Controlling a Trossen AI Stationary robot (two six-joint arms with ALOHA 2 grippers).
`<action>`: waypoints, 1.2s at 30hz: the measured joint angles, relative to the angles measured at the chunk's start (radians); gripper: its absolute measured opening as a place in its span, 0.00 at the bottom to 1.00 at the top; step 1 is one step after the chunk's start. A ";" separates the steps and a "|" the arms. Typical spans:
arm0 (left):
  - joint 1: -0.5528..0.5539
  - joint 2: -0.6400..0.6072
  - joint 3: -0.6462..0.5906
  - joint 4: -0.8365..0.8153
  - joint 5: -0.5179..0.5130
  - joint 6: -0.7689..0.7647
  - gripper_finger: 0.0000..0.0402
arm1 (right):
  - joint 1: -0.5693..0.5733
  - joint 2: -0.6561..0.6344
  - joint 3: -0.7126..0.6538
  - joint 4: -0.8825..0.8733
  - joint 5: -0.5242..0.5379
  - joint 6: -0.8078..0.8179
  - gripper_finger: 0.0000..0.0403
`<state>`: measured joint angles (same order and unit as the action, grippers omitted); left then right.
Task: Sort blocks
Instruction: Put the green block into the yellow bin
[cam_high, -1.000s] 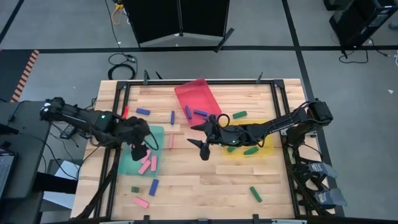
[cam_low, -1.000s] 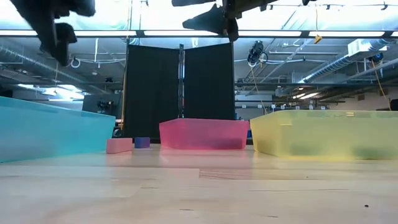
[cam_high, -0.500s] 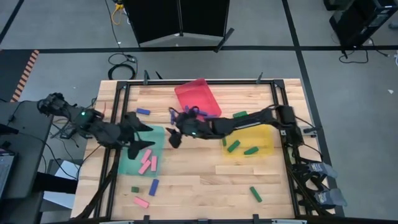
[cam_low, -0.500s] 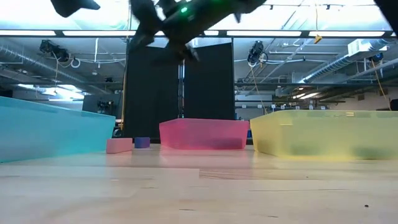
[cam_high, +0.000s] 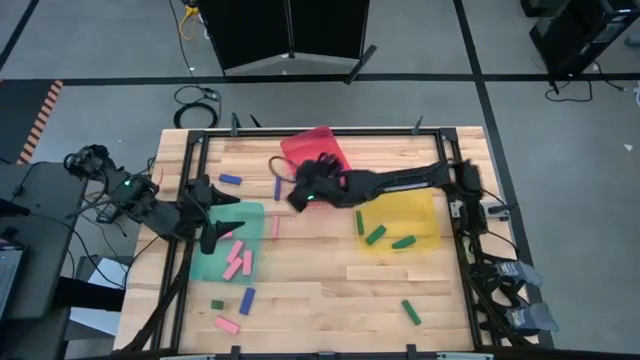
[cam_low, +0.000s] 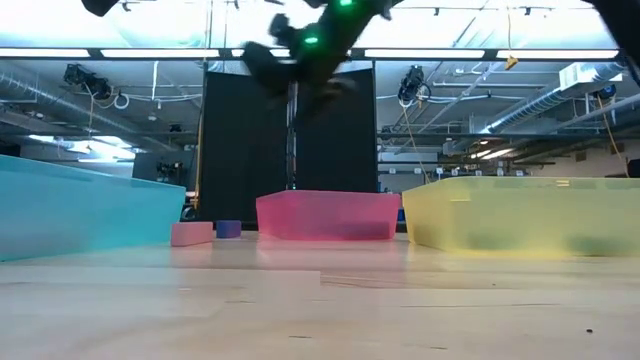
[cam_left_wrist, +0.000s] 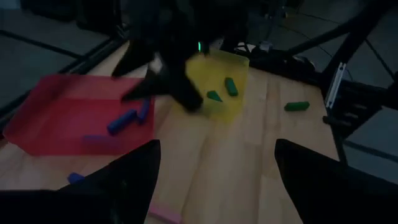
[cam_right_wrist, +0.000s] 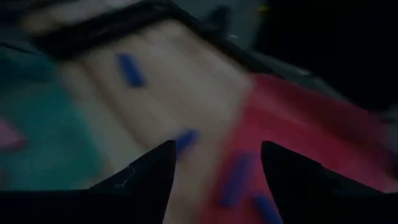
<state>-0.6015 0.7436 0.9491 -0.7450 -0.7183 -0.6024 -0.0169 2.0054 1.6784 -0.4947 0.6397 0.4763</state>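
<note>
The right gripper (cam_high: 300, 190) is seen in the high view reaching across the light wooden table (cam_high: 320, 290) to the lower left corner of the translucent red plastic tray (cam_high: 318, 155). In the right wrist view its two dark fingers (cam_right_wrist: 149, 174) stand apart with bare wood and the red tray's edge showing between them, and nothing is held. Small blue-purple rectangular blocks (cam_right_wrist: 233, 177) lie in the red tray just ahead of it, and another blue-purple block (cam_right_wrist: 184, 140) lies on the wood just beside the tray.

The left gripper (cam_high: 215, 215) is held over the upper edge of the translucent green plastic tray (cam_high: 205, 265). In the left wrist view its fingers (cam_left_wrist: 134, 177) are spread wide and empty.

Pink rectangular blocks (cam_high: 238, 262) lie inside the green tray. Dark green rectangular blocks (cam_high: 375, 235) lie in the translucent yellow plastic tray (cam_high: 420, 212). Loose blocks are scattered on the table: a blue-purple one (cam_high: 230, 180) near the upper left, a pink one (cam_high: 227, 324), a blue-purple one (cam_high: 247, 299) and a dark green one (cam_high: 217, 304) below the green tray, and a dark green one (cam_high: 411, 312) toward the lower right.

In the low view a pink block (cam_low: 192, 234) and a blue-purple block (cam_low: 229, 229) rest on the wood left of the red tray.
</note>
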 joint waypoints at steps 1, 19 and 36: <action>-0.005 0.001 -0.010 0.009 -0.008 0.011 0.80 | -0.010 -0.039 -0.040 -0.033 0.009 0.000 0.61; -0.021 0.001 -0.237 0.315 -0.013 0.120 0.80 | -0.503 -0.527 -0.630 -0.385 -0.451 -0.693 0.59; -0.020 -0.001 -0.237 0.334 -0.042 0.101 0.80 | -0.592 -0.403 -0.630 -0.367 -0.492 -0.872 0.61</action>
<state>-0.6216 0.7429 0.7120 -0.4110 -0.7599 -0.5014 -0.6087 1.6027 1.0489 -0.8614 0.1482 -0.3954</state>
